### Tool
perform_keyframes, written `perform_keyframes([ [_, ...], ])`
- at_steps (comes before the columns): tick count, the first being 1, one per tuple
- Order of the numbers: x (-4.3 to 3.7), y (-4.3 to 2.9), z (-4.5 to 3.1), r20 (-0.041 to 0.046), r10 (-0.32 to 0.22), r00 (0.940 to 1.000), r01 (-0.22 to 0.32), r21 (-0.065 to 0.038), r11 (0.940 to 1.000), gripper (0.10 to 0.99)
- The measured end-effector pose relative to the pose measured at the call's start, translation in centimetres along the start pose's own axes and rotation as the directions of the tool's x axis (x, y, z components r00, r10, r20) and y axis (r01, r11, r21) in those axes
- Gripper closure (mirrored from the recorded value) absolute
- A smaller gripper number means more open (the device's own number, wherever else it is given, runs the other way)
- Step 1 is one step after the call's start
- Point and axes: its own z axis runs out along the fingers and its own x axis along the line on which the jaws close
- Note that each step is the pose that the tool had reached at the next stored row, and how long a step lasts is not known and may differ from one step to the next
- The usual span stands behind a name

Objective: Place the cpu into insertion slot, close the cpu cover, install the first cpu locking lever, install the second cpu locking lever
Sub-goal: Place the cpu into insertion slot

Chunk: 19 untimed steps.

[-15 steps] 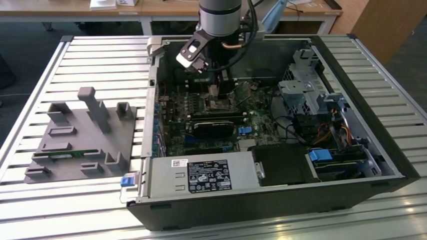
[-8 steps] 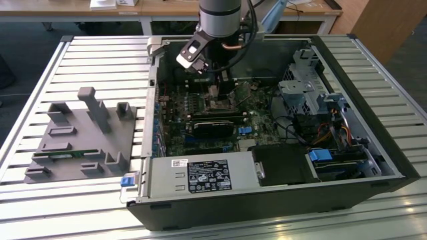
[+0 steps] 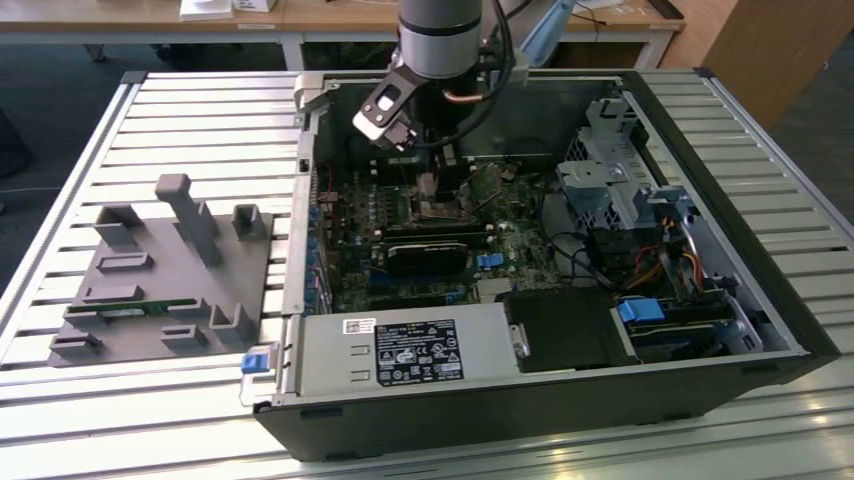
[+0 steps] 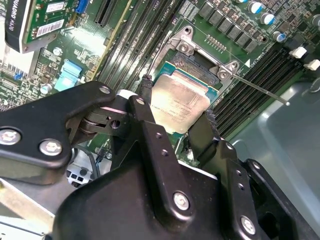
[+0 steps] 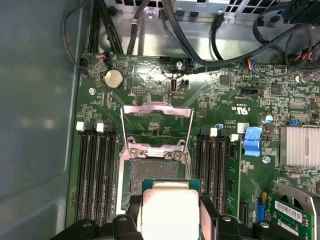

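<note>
I have the tool (image 4: 176,102) clamped on the cpu (image 5: 170,212), just over the slot (image 5: 152,172), whose cover (image 5: 156,107) stands open.

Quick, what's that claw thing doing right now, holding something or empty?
The gripper: fingers closed on the cpu, holding it close to the insertion slot.
</note>
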Motion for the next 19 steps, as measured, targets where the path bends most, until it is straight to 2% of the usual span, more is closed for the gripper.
perform_keyframes([
  [9,0.02,-0.01,0.87,0.0001,0.0,1.0,0.0,0.0,1.0,0.545],
  [19,0.02,-0.04,1.31,0.0003,0.0,1.0,0.0,0.0,1.0,0.545],
])
